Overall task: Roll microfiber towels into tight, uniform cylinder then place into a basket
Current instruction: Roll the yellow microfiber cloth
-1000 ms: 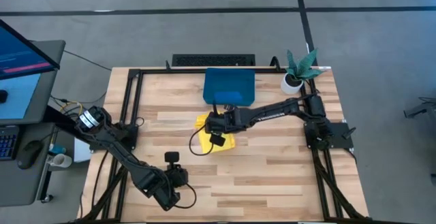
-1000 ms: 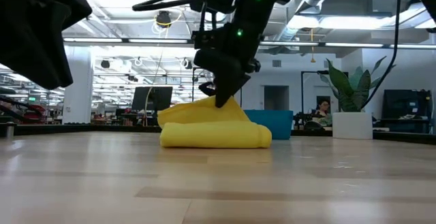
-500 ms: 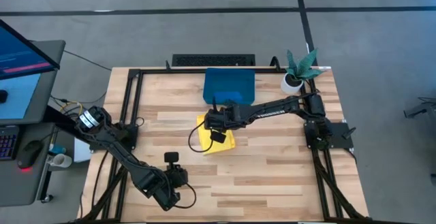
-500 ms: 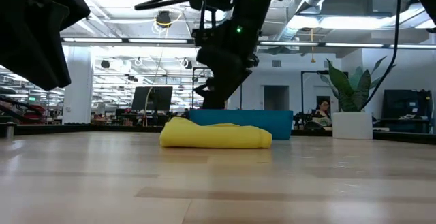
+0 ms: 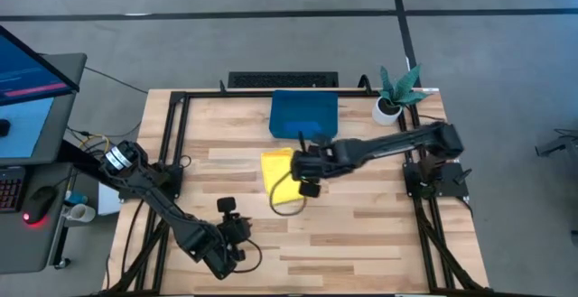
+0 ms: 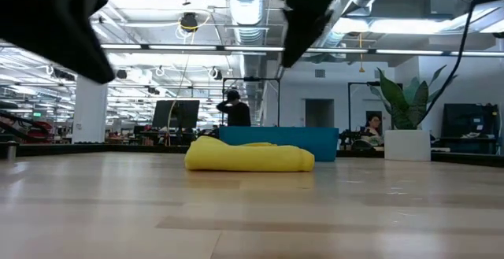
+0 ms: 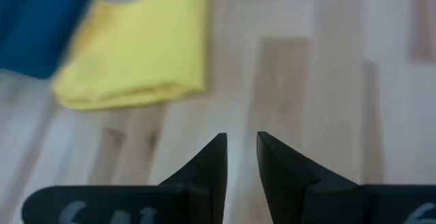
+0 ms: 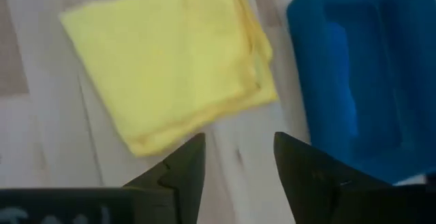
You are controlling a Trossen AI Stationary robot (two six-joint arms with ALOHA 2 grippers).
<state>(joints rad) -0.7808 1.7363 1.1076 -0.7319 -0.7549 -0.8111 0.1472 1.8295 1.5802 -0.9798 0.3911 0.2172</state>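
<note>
you're looking at the yellow towel [image 5: 279, 172] lying folded at the centre of the high view, just below the basket [image 5: 303, 114] and apart from it. the right gripper [image 5: 302, 166] is hovering at the towel's right edge with fingers spread, gripping nothing. the left gripper [image 5: 237, 248] is waiting at lower left, fingers a narrow gap apart, empty.

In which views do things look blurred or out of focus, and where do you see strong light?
Left wrist view: the yellow towel and table are soft, the basket a blue smear. Low view: the arms near the camera are dark, unfocused shapes against bright ceiling lights; the towel is fairly sharp. Right wrist view: slight blur. High view: even light, no glare.
</note>
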